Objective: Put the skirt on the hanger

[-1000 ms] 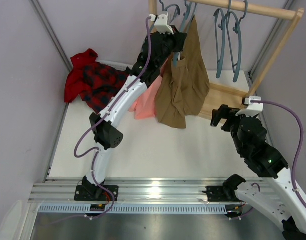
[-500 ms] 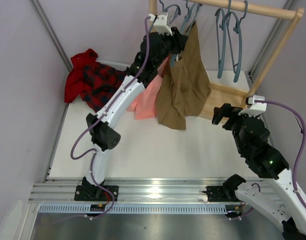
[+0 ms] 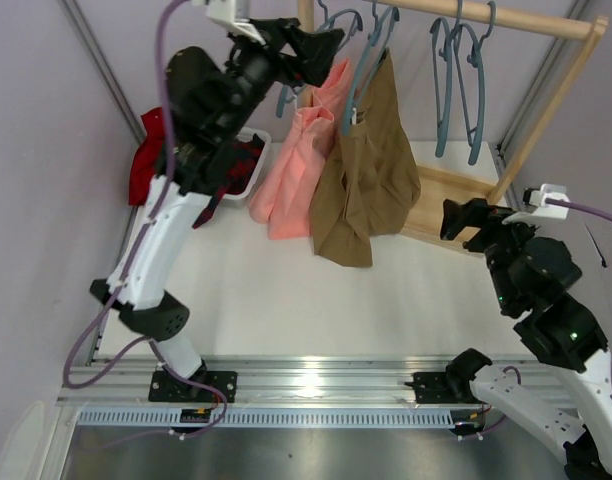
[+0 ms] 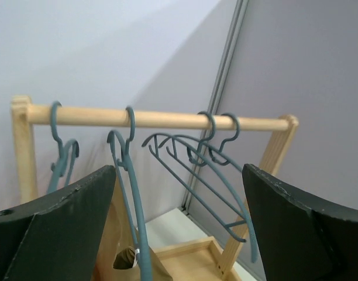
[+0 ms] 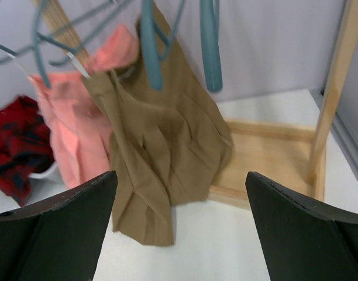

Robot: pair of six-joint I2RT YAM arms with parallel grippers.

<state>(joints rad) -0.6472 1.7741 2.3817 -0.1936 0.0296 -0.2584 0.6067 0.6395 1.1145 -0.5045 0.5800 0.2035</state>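
Your left arm (image 3: 171,225) rears steeply from its base at the near edge, elbow low, forearm climbing to the top of the overhead view, wrist turned toward the right. The left end effector (image 3: 321,55) is spread wide, both dark fingers (image 4: 56,228) set far apart in the wrist view, gripping nothing. Your right arm (image 3: 546,310) stands lower, folded at the elbow, wrist aimed inward and to the left. The right end effector (image 3: 458,220) gapes just as wide and is empty.
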